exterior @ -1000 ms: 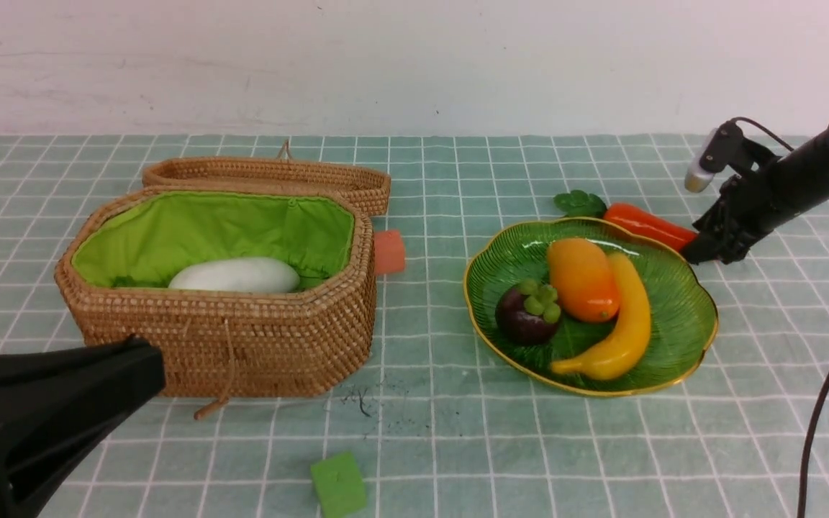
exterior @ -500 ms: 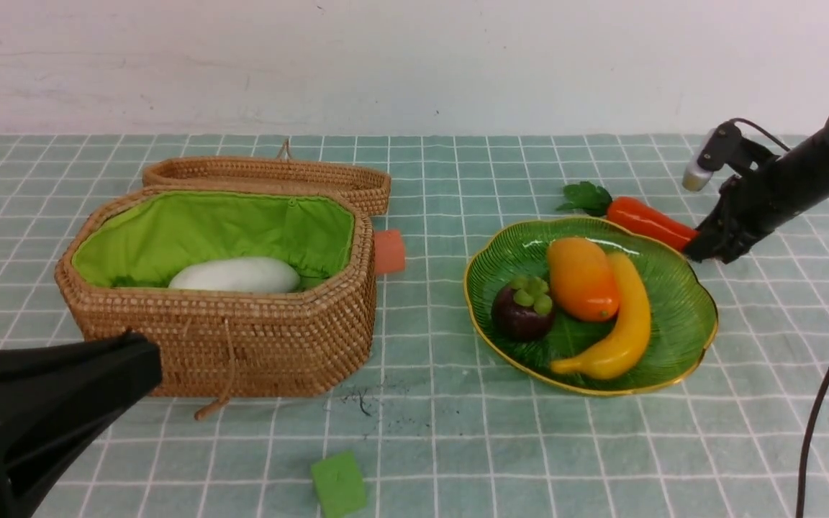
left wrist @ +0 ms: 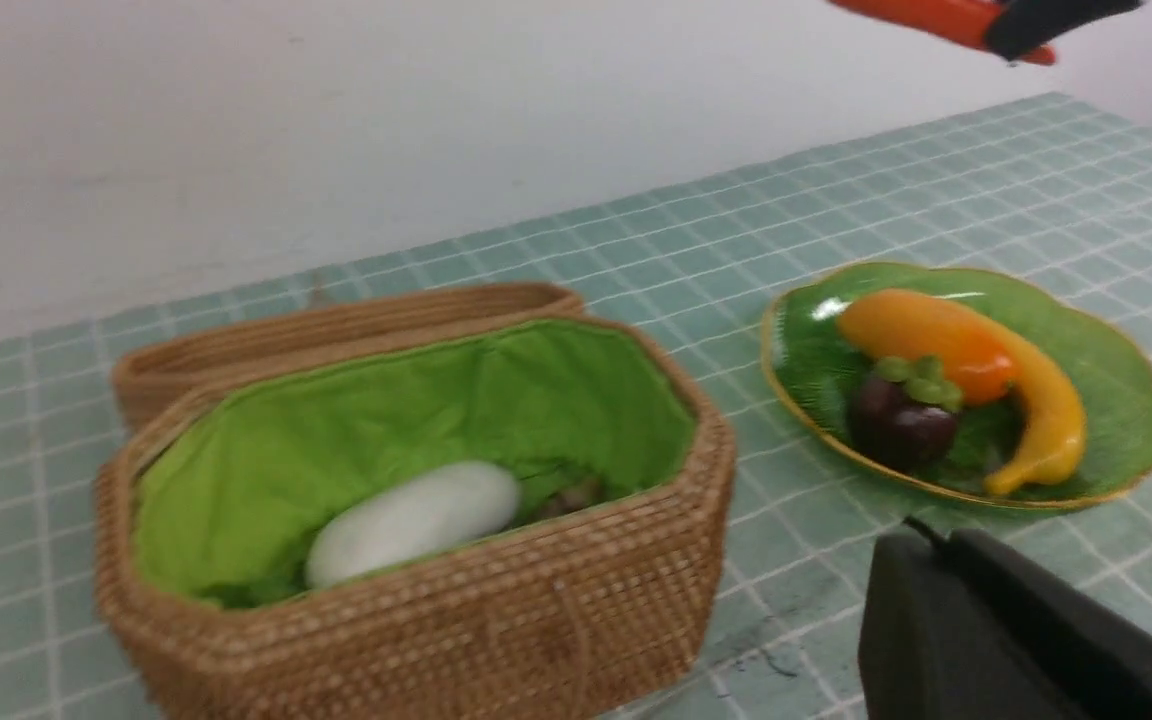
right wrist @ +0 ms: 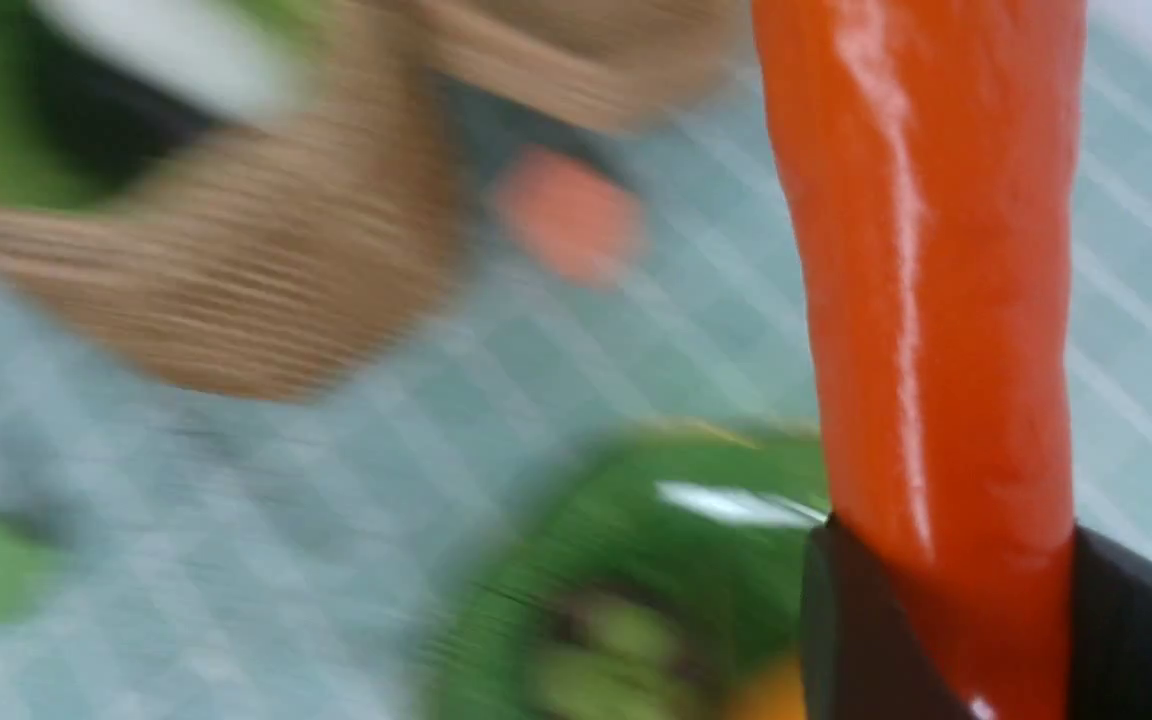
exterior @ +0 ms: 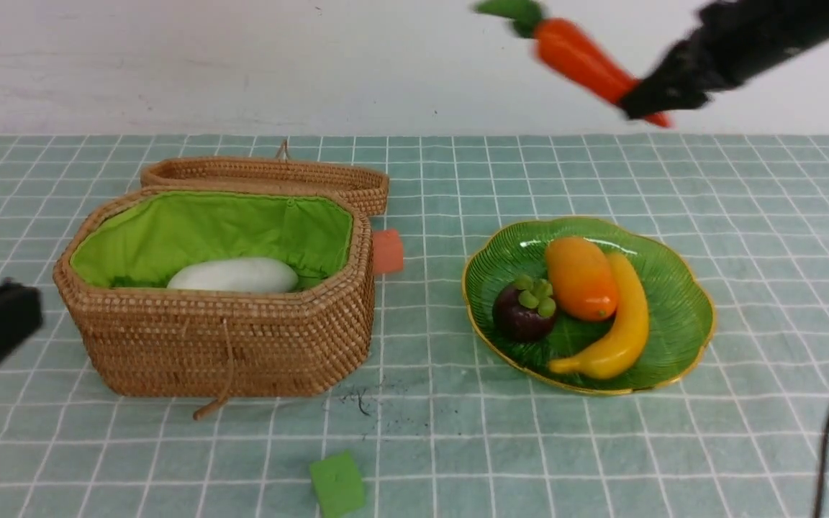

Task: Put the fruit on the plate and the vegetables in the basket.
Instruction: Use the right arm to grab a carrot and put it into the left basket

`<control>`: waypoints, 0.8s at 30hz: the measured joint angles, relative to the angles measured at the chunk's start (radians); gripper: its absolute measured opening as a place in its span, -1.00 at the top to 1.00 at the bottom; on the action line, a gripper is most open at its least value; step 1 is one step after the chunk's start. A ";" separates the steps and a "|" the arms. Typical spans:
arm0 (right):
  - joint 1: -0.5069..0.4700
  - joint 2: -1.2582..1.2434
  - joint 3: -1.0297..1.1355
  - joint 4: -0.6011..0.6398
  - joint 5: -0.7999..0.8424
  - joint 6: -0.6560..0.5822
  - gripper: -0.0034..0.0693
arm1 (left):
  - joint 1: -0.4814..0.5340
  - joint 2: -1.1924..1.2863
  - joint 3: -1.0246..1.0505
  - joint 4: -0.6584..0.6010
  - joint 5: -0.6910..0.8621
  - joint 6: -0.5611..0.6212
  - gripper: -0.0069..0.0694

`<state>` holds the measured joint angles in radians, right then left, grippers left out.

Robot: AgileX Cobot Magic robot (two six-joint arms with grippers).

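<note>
Grips the orange-red toy carrot with green top (exterior: pixel 576 54) by its thin end in the right pincer (exterior: pixel 645 106), high beyond the far rim of the wavy, gold-edged green glass plate (exterior: pixel 681 316). Shows orange mango (exterior: pixel 580 279), curved yellow banana (exterior: pixel 619 331) and purple mangosteen (exterior: pixel 522 320) on that plate, and a white radish (exterior: pixel 233 275) inside the open woven rattan basket (exterior: pixel 227 345). Holds the left pincer (exterior: pixel 26 316) shut, high by the near left edge. Offers bare checked tabletop (exterior: pixel 429 309) between basket and plate.

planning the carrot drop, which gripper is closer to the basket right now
Left. The left gripper hovers high off the basket's front left corner. The right gripper is high in the air on the plate's side, holding the carrot.
</note>
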<state>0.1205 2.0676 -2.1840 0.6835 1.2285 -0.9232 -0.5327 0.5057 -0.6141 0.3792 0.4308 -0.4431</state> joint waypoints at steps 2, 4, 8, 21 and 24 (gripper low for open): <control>0.111 -0.007 0.019 0.018 0.006 0.015 0.27 | 0.029 0.000 -0.003 0.035 0.016 -0.068 0.82; 0.196 -0.002 0.027 0.025 0.005 0.021 0.27 | 0.038 0.000 -0.003 0.055 0.019 -0.092 0.82; 0.421 0.052 0.034 -0.015 -0.154 0.025 0.27 | 0.041 0.000 -0.003 0.096 0.026 -0.125 0.82; 0.548 0.127 0.033 -0.271 -0.424 0.225 -0.75 | 0.041 0.000 -0.003 0.097 0.034 -0.129 0.82; 0.548 0.060 0.025 -0.328 -0.286 0.330 -0.93 | 0.041 -0.001 -0.003 0.081 0.035 -0.129 0.83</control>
<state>0.6681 2.1273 -2.1592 0.3555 0.9424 -0.5931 -0.4917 0.5046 -0.6174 0.4600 0.4653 -0.5725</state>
